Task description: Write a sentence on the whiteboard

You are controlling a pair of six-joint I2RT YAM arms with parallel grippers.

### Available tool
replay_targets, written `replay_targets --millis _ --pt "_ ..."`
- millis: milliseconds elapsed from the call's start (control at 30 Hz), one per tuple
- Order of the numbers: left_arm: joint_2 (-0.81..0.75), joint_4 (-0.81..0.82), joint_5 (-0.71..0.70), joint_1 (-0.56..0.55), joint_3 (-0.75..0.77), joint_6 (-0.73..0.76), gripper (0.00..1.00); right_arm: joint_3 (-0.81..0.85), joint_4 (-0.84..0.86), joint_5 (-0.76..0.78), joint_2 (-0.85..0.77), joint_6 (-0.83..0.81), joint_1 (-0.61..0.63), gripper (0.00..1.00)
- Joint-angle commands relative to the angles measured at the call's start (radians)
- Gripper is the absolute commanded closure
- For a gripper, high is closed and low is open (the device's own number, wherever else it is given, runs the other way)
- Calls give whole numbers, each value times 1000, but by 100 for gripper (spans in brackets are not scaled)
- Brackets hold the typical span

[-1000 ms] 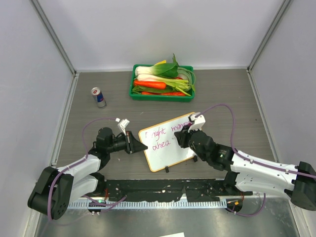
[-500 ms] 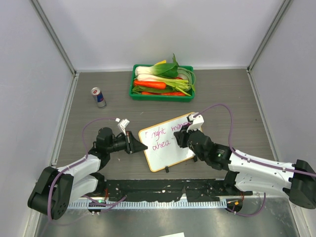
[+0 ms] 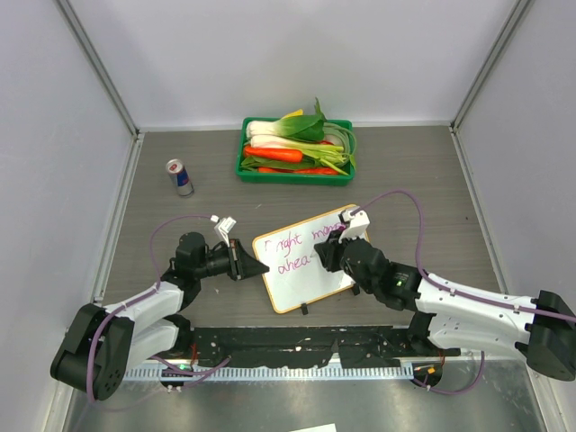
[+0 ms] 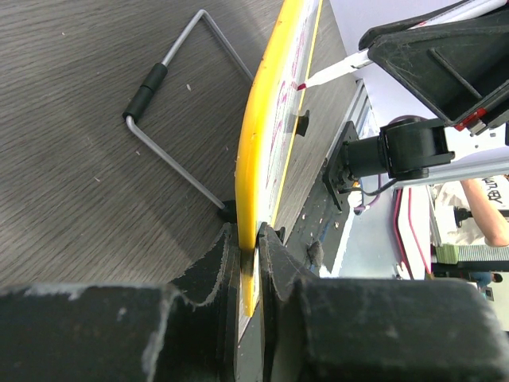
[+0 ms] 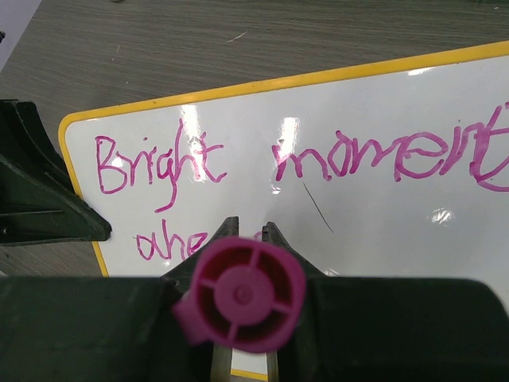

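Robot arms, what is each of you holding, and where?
Left fingers pinch the whiteboard by its yellow edge. Right fingers grip a purple marker around its barrel.

A smooth, glossy white face with glare spots is shown by the whiteboard (image 5: 398,231); its rim (image 5: 318,77) is seen as smooth yellow plastic. The sentence (image 5: 294,163) is laid down in magenta marker ink. The table (image 4: 79,119) is finished in matt grey wood grain. A bare metal wire stand (image 4: 171,163) with a black sleeve is seen behind the board. The fingers (image 4: 208,267) of the left gripper (image 4: 248,239) are made of matt black plastic, scuffed at the edges. The end of the marker (image 5: 241,294) is moulded in smooth magenta plastic. At the far left a shiny metal can (image 3: 180,177) is seen; the far tray (image 3: 292,177) is of green plastic.
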Motion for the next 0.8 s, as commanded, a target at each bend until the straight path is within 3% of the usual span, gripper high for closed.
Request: replay_targets --millis 0,767 --pt "-2 3 -12 -1 5 36 100 -23 -17 0 0 13 -2 98" --pt "1 5 -14 1 5 35 100 -44 -66 11 -19 8 -2 99"
